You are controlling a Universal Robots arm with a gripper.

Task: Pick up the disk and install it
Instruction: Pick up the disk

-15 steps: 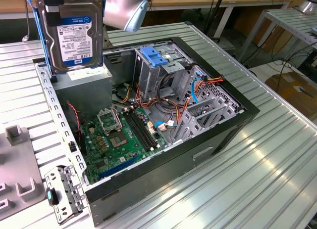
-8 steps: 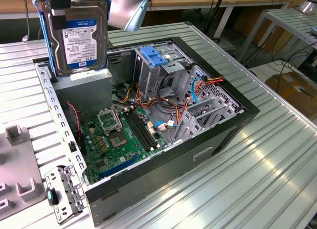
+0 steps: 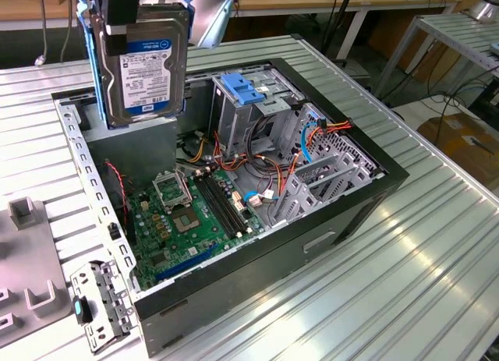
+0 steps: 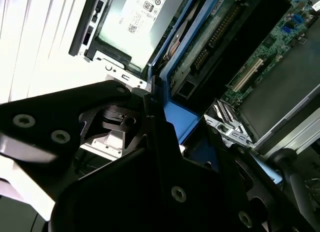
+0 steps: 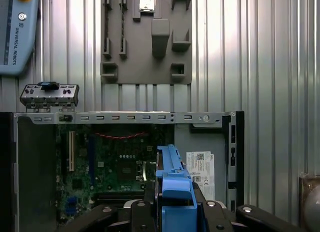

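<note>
The disk (image 3: 148,69) hangs upright in the air above the back corner of the open computer case (image 3: 374,182), at the exterior view's upper left. Its white-and-blue label faces the camera, and blue carrier rails run along its sides. My black gripper (image 3: 122,35) comes down from above and is shut on the disk's upper edge. In the first wrist view the blue rail (image 5: 175,184) stands edge-on between my gripper's (image 5: 175,212) fingers. The second wrist view shows the disk's circuit-board underside (image 4: 210,39) and the blue rail (image 4: 181,117).
Inside the case lie a green motherboard (image 3: 191,217), a metal drive cage with a blue latch (image 3: 243,88), loose coloured cables (image 3: 265,170) and a grey power-supply box (image 5: 200,167). A small metal bracket is swung out at the case's edge, and a grey fixture plate (image 5: 145,36) lies on the ribbed metal table (image 3: 437,252).
</note>
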